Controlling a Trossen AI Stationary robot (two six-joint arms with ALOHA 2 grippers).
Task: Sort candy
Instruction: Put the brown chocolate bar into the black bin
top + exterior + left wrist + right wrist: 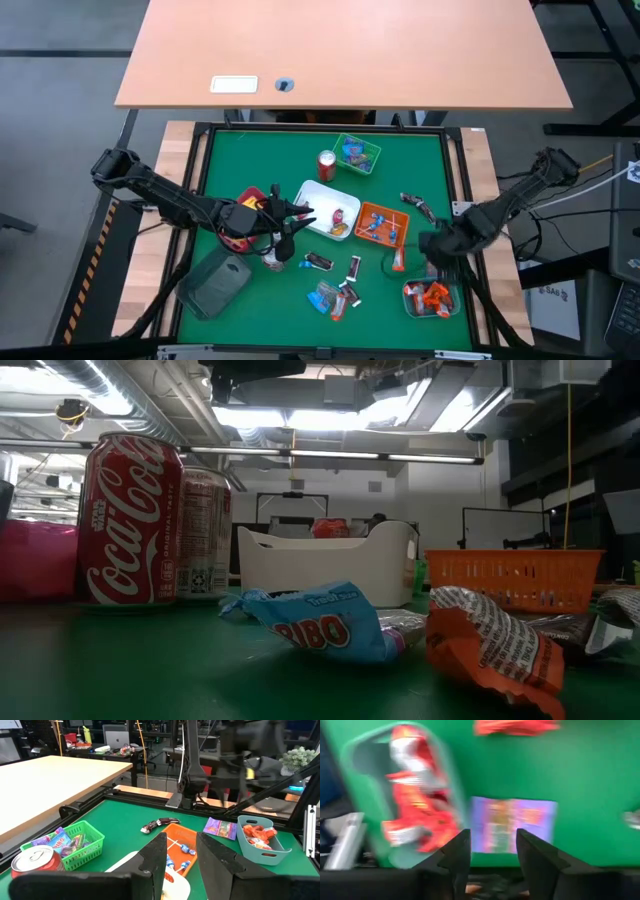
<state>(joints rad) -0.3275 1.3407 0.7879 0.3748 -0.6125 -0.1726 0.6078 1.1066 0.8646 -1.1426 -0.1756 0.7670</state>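
Candy lies loose on the green mat: dark bars, blue packets and an orange packet. A purple packet lies flat beside the teal tray, which holds orange packets. My right gripper is open, pointing down over that purple packet, at the table's right side. My left gripper is open above the white tray, left of centre. The orange tray holds blue-wrapped lollipops. The green basket holds mixed packets.
One red can stands near the green basket, and another can stands by the left arm. A grey bin lies at the near left. A dark bar lies by the orange tray. A wooden table stands beyond the far edge.
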